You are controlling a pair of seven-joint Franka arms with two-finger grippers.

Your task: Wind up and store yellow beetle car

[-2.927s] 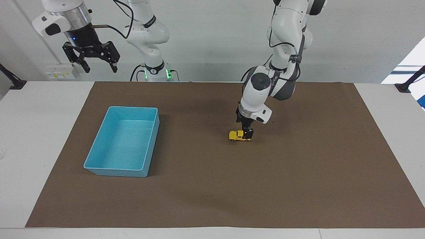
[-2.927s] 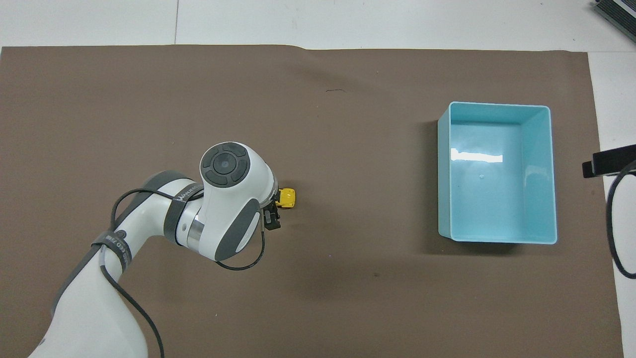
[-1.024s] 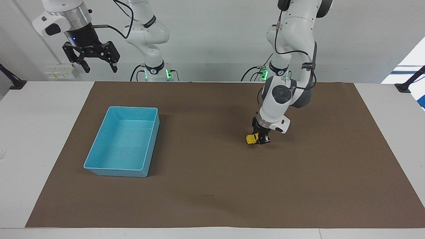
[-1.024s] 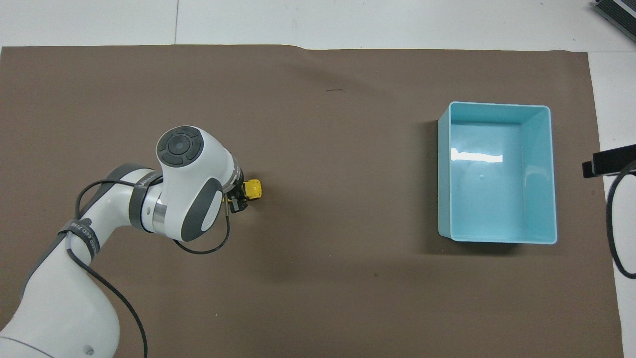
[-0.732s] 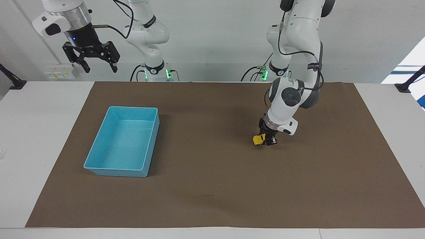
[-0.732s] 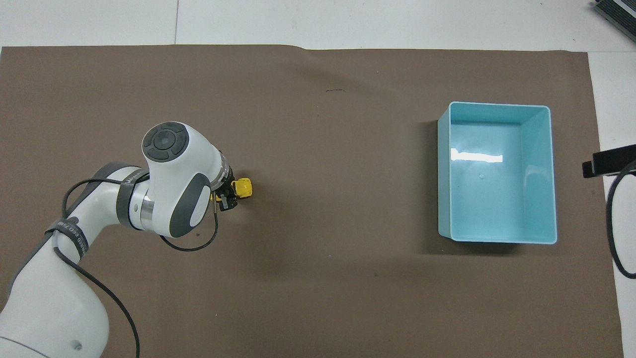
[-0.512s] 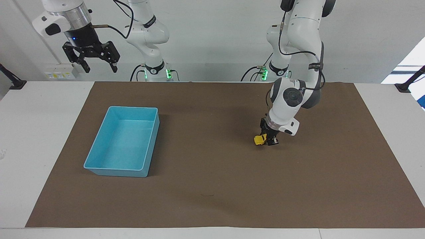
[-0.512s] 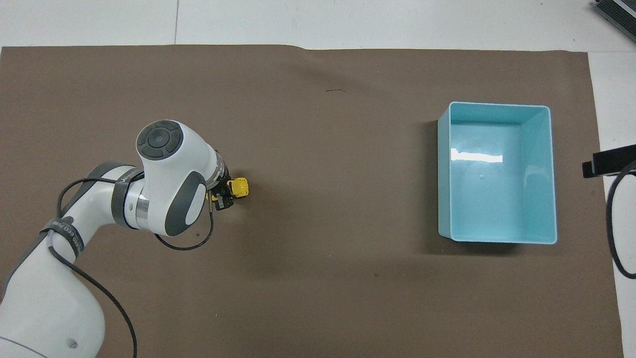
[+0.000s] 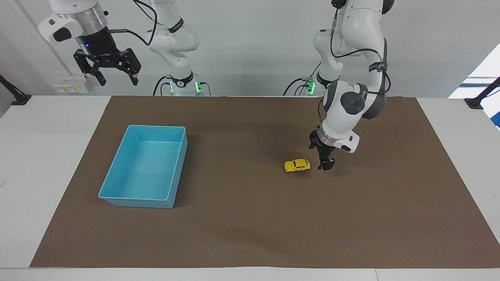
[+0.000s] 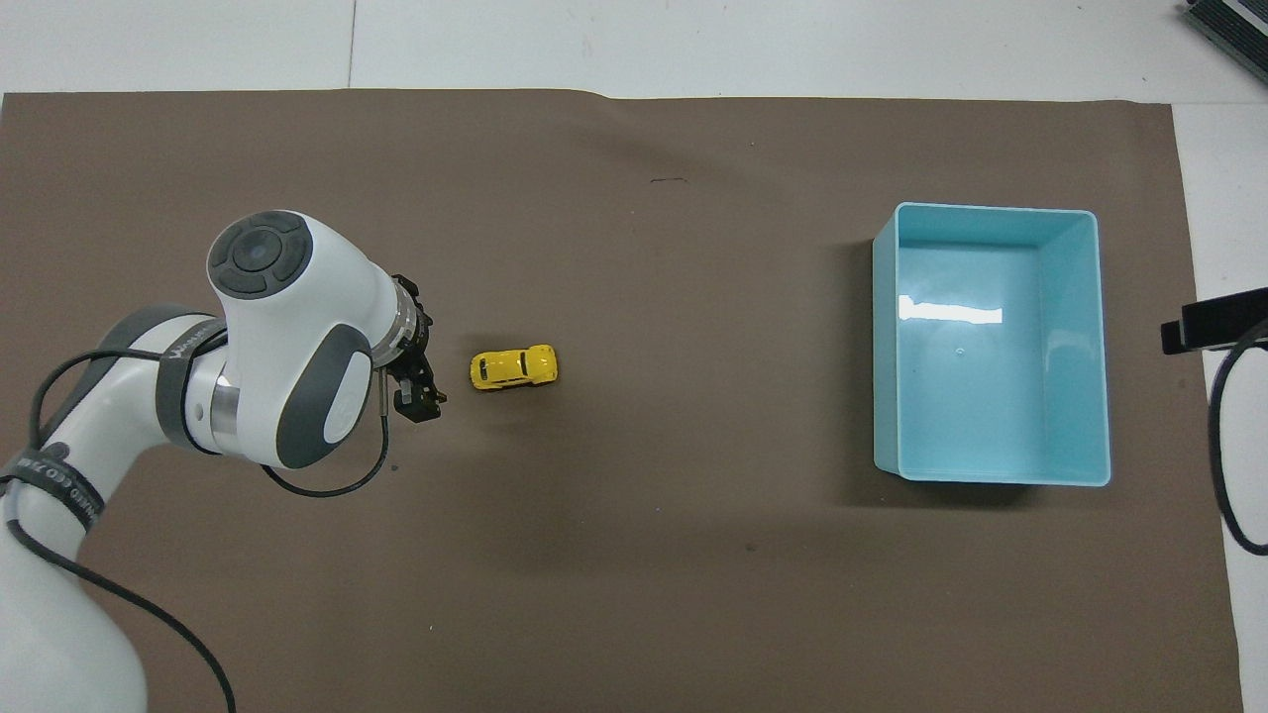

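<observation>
Car on the mat beside my left pincer, tray well apart from both

In the facing view the mat (image 9: pixel 250 234) covers the middle of the counter (image 9: pixel 43 164). The beetle car (image 9: pixel 297 165) stands on the mat a little right of the frame's centre, on its wheels, side-on to that camera. My left pincer (image 9: pixel 321 157) hangs just right of it in that frame, near the car but apart from it. The tray (image 9: pixel 117 197) sits on the mat at the frame's centre left, toward my right arm's end of the counter, with nothing in it. My right pincer (image 9: pixel 108 74) waits high in the frame's upper left.
</observation>
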